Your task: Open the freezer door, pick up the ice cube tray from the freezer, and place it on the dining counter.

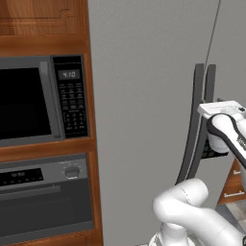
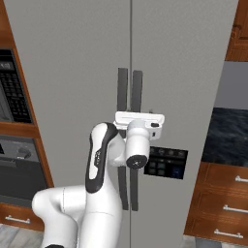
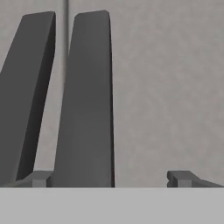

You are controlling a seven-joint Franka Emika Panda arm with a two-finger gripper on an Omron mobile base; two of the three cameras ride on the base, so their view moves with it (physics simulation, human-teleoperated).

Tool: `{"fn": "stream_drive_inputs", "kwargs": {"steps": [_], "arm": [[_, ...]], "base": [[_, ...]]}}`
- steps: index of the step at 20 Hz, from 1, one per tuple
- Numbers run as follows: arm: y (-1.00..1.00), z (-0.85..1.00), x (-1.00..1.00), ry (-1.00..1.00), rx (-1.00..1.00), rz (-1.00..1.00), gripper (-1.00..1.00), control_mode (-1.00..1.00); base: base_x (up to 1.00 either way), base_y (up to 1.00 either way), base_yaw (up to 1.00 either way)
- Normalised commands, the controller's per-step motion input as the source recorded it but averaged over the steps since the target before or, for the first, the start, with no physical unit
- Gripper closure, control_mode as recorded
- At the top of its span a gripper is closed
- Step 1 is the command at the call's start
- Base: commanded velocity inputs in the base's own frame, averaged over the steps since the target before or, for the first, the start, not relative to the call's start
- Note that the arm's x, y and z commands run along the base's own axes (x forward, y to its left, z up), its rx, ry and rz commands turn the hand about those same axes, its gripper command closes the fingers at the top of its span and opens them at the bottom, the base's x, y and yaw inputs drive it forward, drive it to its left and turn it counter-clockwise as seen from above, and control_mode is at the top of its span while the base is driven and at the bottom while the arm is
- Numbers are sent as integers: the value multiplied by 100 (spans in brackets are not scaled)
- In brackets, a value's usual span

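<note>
The tall grey freezer [image 2: 72,72] stands shut, with two dark vertical bar handles side by side at its middle seam. My gripper [image 3: 111,179] is open at the right-hand handle [image 3: 87,100], which lies between the fingertips, close to the left fingertip [image 3: 41,178] and apart from the right one. That handle [image 2: 137,87] belongs to the right panel, the freezer door [image 2: 184,72]. In the base views the white hand [image 2: 139,118] [image 1: 221,111] sits level against the handles at mid height. The ice cube tray is hidden behind the shut doors. The dining counter is out of view.
A dark control panel [image 2: 164,163] sits on the right door below the hand. Left of the freezer, a wood cabinet holds a microwave [image 1: 29,101] over an oven [image 1: 43,197]. To the right are wooden drawers [image 2: 227,203] beneath a dark marbled surface [image 2: 230,135].
</note>
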Motion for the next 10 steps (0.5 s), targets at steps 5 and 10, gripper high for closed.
{"fn": "stream_drive_inputs", "kwargs": {"steps": [5,10], "arm": [[0,0,0,0,0,0,-100,-100],[0,0,0,0,0,0,100,-100]], "base": [[0,0,0],[0,0,0]]}}
